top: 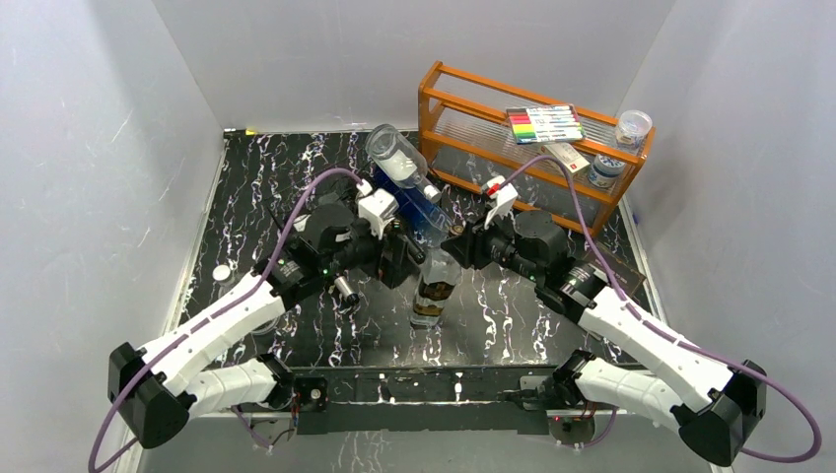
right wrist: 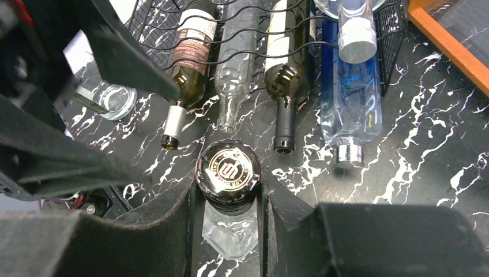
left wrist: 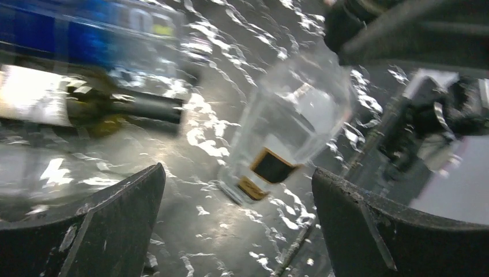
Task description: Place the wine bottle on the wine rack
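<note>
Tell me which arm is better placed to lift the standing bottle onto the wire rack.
Right. The right arm has its jaws shut on the neck of the upright wine bottle, with the wine rack just beyond. The left arm has open jaws, gripping nothing.

**Rack half-seen, bottle foreshortened, one view smeared**

The wine rack (right wrist: 387,40) runs off the right wrist picture's top edge, cutting short the lying bottles (right wrist: 288,69). From above, the left arm (top: 325,246) and the bottles cover nearly all of it. The wine bottle (right wrist: 228,172) shows only its cap and shoulder in the right wrist view, and it is blurred, label unreadable, in the left wrist view. A white disc (top: 222,271) is too small to identify.
</note>
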You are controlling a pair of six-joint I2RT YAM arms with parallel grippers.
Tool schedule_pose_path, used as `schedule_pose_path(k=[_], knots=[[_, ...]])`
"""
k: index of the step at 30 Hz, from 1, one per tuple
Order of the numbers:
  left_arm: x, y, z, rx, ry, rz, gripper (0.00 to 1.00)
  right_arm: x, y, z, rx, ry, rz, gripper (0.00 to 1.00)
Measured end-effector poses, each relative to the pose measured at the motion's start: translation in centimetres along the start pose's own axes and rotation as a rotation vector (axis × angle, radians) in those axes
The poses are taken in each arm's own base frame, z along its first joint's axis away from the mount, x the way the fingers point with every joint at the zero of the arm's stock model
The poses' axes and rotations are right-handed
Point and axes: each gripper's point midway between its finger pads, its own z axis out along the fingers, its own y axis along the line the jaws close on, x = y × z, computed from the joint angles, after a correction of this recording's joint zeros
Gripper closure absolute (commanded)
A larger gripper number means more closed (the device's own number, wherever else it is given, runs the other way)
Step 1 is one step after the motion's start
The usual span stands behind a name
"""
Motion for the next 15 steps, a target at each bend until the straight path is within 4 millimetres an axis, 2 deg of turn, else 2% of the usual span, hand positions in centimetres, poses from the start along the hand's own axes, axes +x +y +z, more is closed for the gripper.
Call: schedule_pose_path(k=[3, 7, 9, 10, 12, 15], knots=[[3.3, -2.1, 1.1, 0.159, 0.038, -0.075, 0.02, 0.1, -0.4, -0.4, -0.02, 0.015, -0.009, 1.0], [4.9, -4.4, 2.2, 0.32, 0.008, -0.128, 0.03, 0.2, 0.3, -0.9, -0.088, 0.047, -0.057, 1.0], [5.7, -4.7, 3.1, 0.357, -0.016, -0.133, 0.03, 0.4, 0.6, -1.1, -0.107, 0.058, -0.07, 1.0], [7.7, -4.7, 4.1, 0.377, 0.009, -0.146, 0.04, 0.4, 0.7, -1.2, -0.118, 0.065, -0.075, 1.0], [9.4, -4.3, 5.4, 0.376, 0.037, -0.151, 0.07, 0.6, 1.0, -1.4, -0.134, 0.072, -0.074, 1.0], [9.3, -4.6, 6.2, 0.41, 0.01, -0.124, 0.09, 0.5, 0.7, -1.4, -0.127, 0.069, -0.07, 1.0]])
